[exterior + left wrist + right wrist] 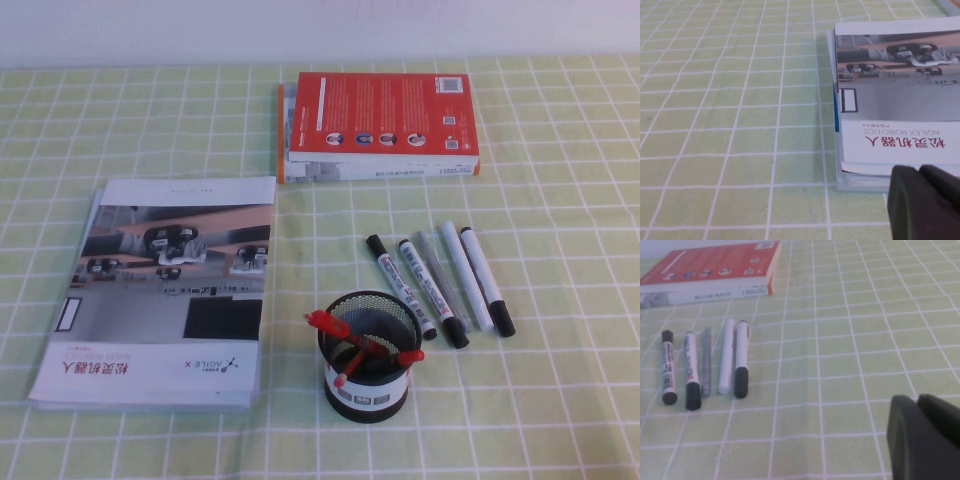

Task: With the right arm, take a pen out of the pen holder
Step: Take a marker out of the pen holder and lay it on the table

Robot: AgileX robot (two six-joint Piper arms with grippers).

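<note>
**Open, Then Reach**

Red pens (332, 324) lean in the mesh pen holder (366, 397). Right gripper (918, 401), fingers closed, hangs well apart from it: open, pinch one raised end, lift along its lean. Left gripper (920, 171), closed, idles well left.

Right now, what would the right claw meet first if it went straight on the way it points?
Likely only bare tablecloth: the right claw, shut, aims beside the markers, though depth is unclear. The left claw hangs by the booklet.
</note>
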